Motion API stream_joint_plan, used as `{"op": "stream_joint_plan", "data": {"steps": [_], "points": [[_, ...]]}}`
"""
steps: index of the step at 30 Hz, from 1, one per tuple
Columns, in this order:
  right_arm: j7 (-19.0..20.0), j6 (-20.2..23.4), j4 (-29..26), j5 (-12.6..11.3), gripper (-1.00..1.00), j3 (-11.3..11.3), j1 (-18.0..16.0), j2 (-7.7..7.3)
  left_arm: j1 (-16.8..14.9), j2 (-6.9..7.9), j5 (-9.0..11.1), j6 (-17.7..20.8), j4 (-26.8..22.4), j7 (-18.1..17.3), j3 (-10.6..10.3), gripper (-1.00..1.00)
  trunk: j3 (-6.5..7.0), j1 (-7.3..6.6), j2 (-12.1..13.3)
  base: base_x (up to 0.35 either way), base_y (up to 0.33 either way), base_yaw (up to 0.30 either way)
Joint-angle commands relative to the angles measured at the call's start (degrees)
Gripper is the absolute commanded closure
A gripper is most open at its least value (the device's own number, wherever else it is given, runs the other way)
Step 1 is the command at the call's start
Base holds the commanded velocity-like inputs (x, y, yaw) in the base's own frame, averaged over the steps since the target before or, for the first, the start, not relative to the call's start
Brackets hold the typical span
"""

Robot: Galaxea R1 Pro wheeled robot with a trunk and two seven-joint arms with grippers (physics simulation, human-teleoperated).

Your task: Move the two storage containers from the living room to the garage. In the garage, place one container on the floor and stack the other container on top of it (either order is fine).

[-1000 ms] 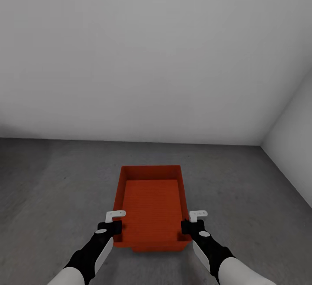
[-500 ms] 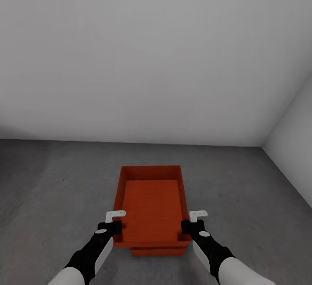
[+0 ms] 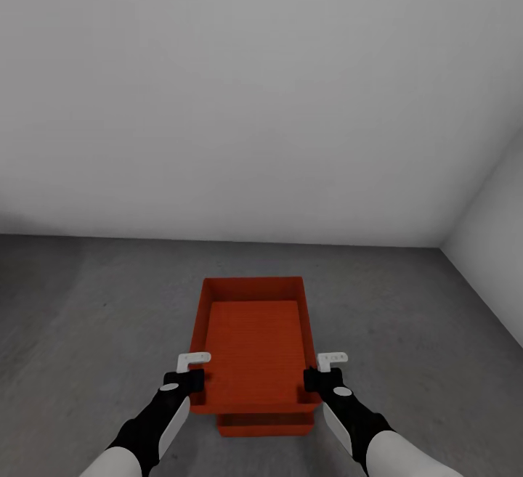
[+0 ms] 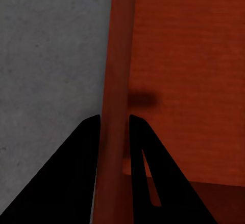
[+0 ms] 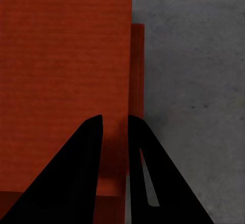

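Note:
One red-orange storage container (image 3: 254,343) hangs level above the dark grey floor (image 3: 87,303) of the garage. My left gripper (image 3: 195,369) is shut on its left wall (image 4: 116,55), and my right gripper (image 3: 321,369) is shut on its right wall (image 5: 120,81). In each wrist view the dark fingers straddle a thin red wall. The second storage container (image 3: 265,426) lies on the floor directly beneath. Its near end pokes out under the held one, and a strip of its rim (image 5: 138,70) shows beside the held wall.
A plain pale grey wall (image 3: 254,99) stands behind the containers. A second wall (image 3: 494,245) closes the right side, meeting the first in a corner. Bare floor spreads to the left and right of the containers.
More of the lower container's near end now shows beneath the held container's front edge. Both grippers keep the same hold, and the view has shifted only slightly.

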Motion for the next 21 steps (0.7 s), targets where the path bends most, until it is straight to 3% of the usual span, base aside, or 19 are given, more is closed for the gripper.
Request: {"op": "stream_joint_plan", "data": {"steps": [1,21], "points": [[-4.13,-0.22,0.21,-0.69,1.0,-0.83,-0.02,-1.12,-0.04,0.09,-0.3,-0.15,-1.0,0.87,1.08,1.0,-0.07,0.0,-0.04,0.0,0.0,0.0],[-4.14,-0.15,0.22,-0.7,1.0,-0.83,-0.02,-1.12,-0.06,0.09,-0.3,-0.15,-1.03,0.87,1.08,1.0,-1.58,0.0,-0.04,0.0,0.0,0.0]]}}
